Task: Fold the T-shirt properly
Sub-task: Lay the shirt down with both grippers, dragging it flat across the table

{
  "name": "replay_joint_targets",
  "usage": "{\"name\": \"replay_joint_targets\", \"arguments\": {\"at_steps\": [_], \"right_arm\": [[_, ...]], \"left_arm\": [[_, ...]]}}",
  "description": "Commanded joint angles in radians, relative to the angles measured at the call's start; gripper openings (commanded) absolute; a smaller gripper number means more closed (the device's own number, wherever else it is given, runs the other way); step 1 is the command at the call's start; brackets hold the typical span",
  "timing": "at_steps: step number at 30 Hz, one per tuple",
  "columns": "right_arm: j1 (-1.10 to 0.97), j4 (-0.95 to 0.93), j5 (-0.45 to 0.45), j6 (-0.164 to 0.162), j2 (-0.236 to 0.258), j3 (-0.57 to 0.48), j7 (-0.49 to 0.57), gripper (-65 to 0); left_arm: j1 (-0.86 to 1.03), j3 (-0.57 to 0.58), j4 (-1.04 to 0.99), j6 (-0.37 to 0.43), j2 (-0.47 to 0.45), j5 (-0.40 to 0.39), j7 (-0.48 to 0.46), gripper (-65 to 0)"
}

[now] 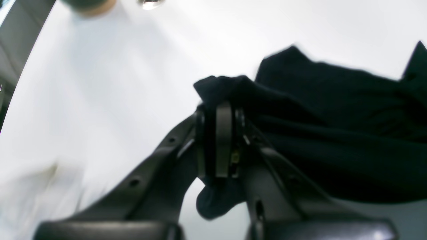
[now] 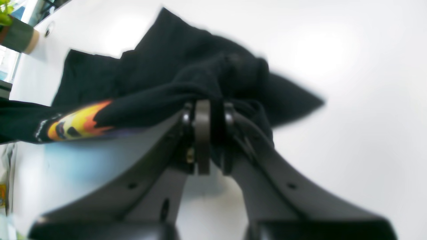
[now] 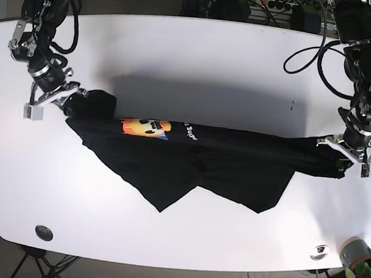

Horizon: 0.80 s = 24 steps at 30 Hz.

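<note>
The T-shirt (image 3: 215,163) is black and is stretched across the middle of the white table (image 3: 197,57), and you hold it at both ends. Look around it: a small plant pot (image 3: 354,252) stands at the near corner of the table in the base view, a dark round cap (image 3: 43,233) sits in the table near the other near corner, and a shiny round one (image 3: 319,251) sits close to the pot. None of these touch the shirt. Black cables (image 3: 313,49) hang by the far edge, well apart from it.

Your left gripper (image 1: 220,133) reaches down at the end of the shirt on the right of the base view, and its jaws are pressed together on a bunch of black cloth. Your right gripper (image 2: 206,133) does the same at the other end, with cloth bunched up over its tips. Both arms bend down from the far corners of the table.

The shirt's long side runs from one gripper to the other. An orange and yellow picture (image 3: 143,127) faces up near your right gripper. Two loose points of cloth lie toward the near edge
</note>
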Motion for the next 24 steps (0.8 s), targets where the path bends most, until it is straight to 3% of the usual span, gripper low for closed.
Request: {"name": "replay_joint_targets", "arguments": {"at_steps": [1, 12, 24], "right_arm": [[-0.038, 0.042, 0.013, 0.005, 0.002, 0.007, 0.027, -62.6], [-0.161, 0.047, 0.013, 0.005, -0.032, 0.007, 0.027, -62.5], [-0.239, 0.041, 0.009, 0.005, -0.032, 0.004, 0.027, -62.3]], "left_arm": [[0.005, -0.041, 0.017, -0.022, 0.001, -0.006, -0.03, -65.0], [0.087, -0.061, -0.025, -0.036, 0.001, -0.006, -0.03, -65.0], [0.145, -0.079, -0.049, -0.037, -0.002, -0.006, -0.033, -65.0]]}}
